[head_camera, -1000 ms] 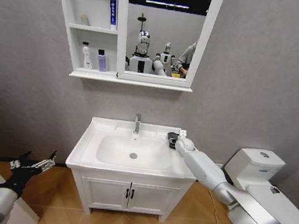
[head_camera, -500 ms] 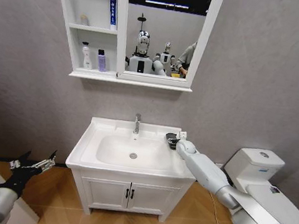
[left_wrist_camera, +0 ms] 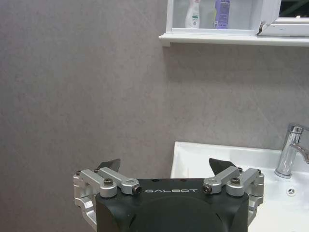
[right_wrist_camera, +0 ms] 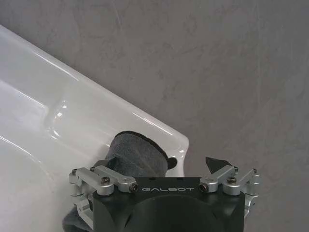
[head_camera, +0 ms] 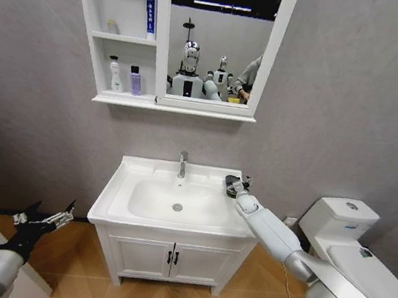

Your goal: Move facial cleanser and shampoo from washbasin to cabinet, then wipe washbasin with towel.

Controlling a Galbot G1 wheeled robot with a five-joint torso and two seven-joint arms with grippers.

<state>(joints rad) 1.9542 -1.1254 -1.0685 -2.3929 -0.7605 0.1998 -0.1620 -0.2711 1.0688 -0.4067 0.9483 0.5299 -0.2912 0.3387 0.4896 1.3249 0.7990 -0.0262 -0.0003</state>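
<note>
One arm, the right, reaches out, its pincer (head_camera: 237,186) spread over the towel (right_wrist_camera: 136,154).

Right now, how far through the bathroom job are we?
Partway, it seems: bottles stand on the cabinet shelves and none remain on the washbasin. In hand: the right gripper, fingers open, sits at the dark grey towel on the washbasin's back right corner, not yet closed on it. Left: grasping the towel and wiping. The left gripper hangs idle, open, low beside the vanity.
</note>
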